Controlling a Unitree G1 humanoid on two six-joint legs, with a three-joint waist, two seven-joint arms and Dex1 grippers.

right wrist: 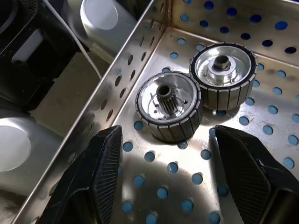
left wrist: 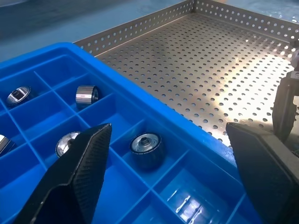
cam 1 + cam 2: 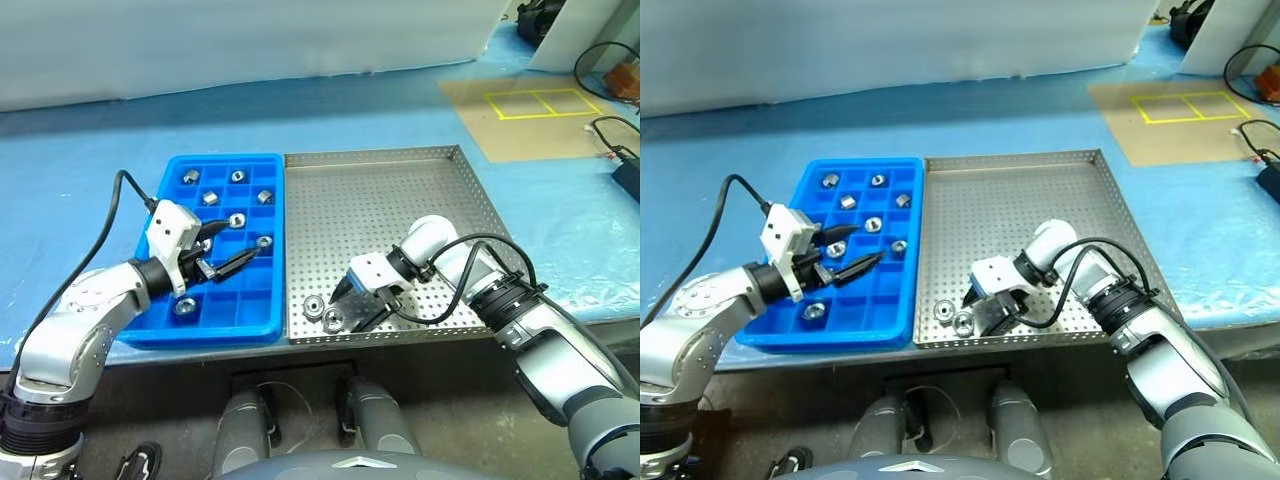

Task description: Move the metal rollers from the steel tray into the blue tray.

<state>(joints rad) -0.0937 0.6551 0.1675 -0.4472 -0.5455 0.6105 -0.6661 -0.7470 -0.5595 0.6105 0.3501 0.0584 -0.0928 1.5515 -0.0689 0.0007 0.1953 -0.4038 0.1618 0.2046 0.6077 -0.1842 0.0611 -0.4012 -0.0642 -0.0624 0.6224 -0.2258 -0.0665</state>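
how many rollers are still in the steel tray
2. Both lie side by side at the steel tray's near-left corner: one roller nearer the blue tray, the other roller just in front of the open right gripper. The gripper could hide more.

Blue tray (image 3: 170,330) beside steel tray (image 3: 400,190), touching, on blue surface (image 3: 80,170). Left end effector (image 3: 232,252) open over blue tray. Right end effector (image 3: 350,305) open, just beside two rollers (image 3: 323,312) at steel tray's near edge.

rollers in blue tray (image 3: 268,312) – 8 | rollers in steel tray (image 3: 460,160) – 2
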